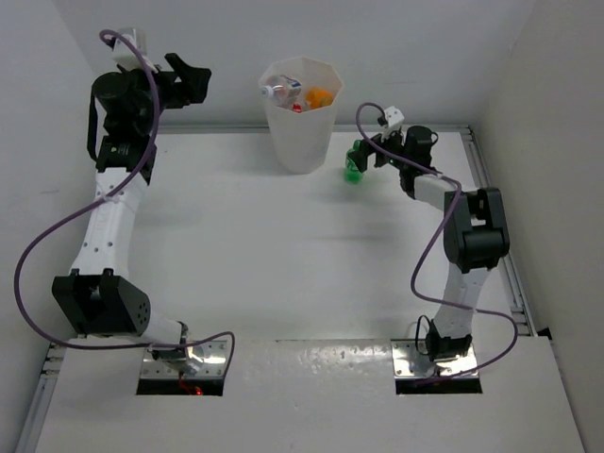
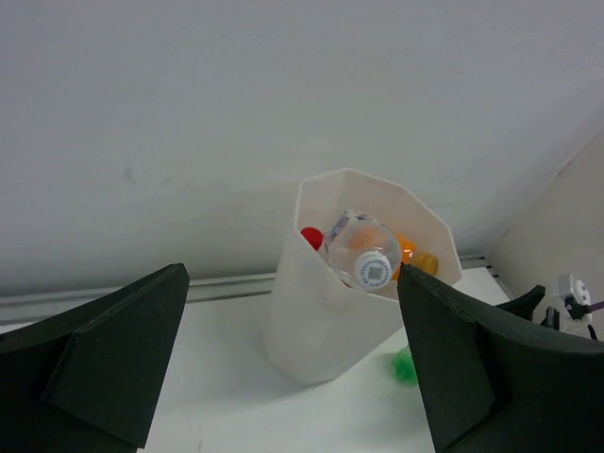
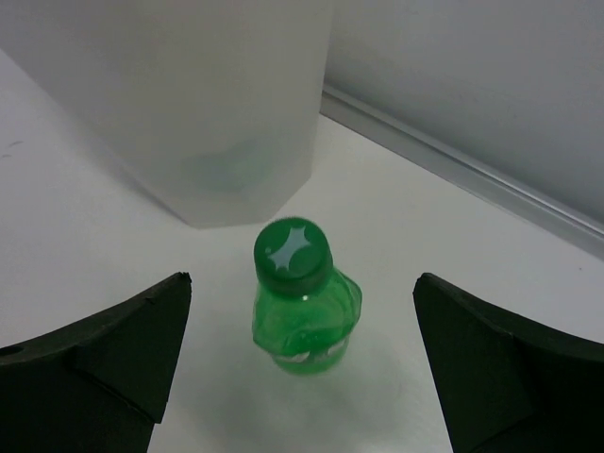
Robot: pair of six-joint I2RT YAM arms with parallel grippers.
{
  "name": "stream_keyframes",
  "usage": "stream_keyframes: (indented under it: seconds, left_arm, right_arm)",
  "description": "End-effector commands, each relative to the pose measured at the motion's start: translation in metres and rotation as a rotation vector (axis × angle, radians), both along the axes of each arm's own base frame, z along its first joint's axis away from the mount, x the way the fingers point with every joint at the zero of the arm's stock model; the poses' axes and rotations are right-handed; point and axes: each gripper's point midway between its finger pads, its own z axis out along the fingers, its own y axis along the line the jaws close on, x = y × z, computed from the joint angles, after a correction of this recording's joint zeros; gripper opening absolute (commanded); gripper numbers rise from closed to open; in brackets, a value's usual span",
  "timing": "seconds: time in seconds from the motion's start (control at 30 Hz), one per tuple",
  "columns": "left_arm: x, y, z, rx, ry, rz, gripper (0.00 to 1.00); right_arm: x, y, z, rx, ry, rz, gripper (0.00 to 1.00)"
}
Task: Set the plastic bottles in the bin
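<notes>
The tall white faceted bin stands at the back middle of the table. Inside it lie a clear bottle with a white cap, an orange bottle and a red cap. A small green bottle stands upright on the table just right of the bin; it also shows in the top view. My right gripper is open, its fingers wide on either side of the green bottle, not touching it. My left gripper is open and empty, raised to the left of the bin.
White walls close the table at the back and both sides. A metal rail runs along the right edge. The back wall seam lies just behind the green bottle.
</notes>
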Motion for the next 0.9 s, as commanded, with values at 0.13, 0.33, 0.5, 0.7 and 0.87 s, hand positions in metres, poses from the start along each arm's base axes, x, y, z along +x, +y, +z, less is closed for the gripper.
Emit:
stream_keyframes:
  seconds: [0.13, 0.33, 0.5, 0.7, 0.87]
  left_arm:
    - [-0.004, 0.02, 0.015, -0.094, -0.019, 0.004, 1.0]
    - [0.001, 0.027, 0.004, -0.102, 0.002, 0.01, 1.0]
    - [-0.007, 0.025, 0.002, -0.092, 0.001, 0.003, 1.0]
    - [-0.024, 0.025, -0.013, -0.044, 0.0, 0.012, 1.0]
    - [-0.036, 0.028, -0.027, -0.055, 0.023, 0.03, 1.0]
  right_arm:
    - [0.032, 0.028, -0.001, 0.007, -0.065, 0.066, 1.0]
    - [0.04, 0.033, -0.031, -0.04, -0.045, 0.066, 0.79]
    - [0.04, 0.028, -0.014, -0.061, -0.069, 0.034, 0.52]
    - [0.017, 0.016, 0.094, 0.048, -0.151, 0.024, 0.22]
    - [-0.021, 0.022, 0.223, 0.198, -0.317, 0.077, 0.13]
